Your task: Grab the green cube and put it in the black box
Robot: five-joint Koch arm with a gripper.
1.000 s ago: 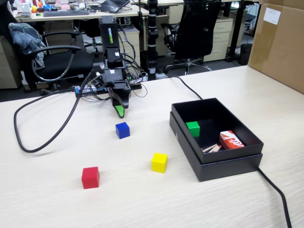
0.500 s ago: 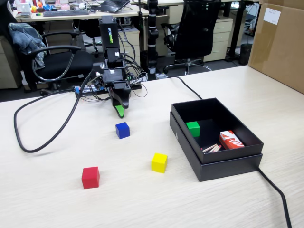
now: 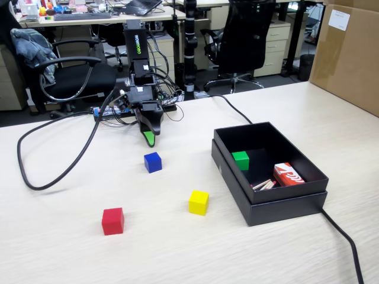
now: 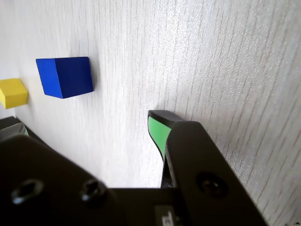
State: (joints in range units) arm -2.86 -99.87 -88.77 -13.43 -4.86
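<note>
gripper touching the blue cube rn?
Apart. The fixed view shows bare table between the gripper tip and the blue cube; the wrist view shows the same gap.

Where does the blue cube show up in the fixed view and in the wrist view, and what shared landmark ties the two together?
Fixed view: the blue cube sits on the table left of centre, below the gripper.
Wrist view: the blue cube is upper left, above and left of the green fingertip.
Shared landmark: the yellow cube, at the wrist view's left edge.
</note>
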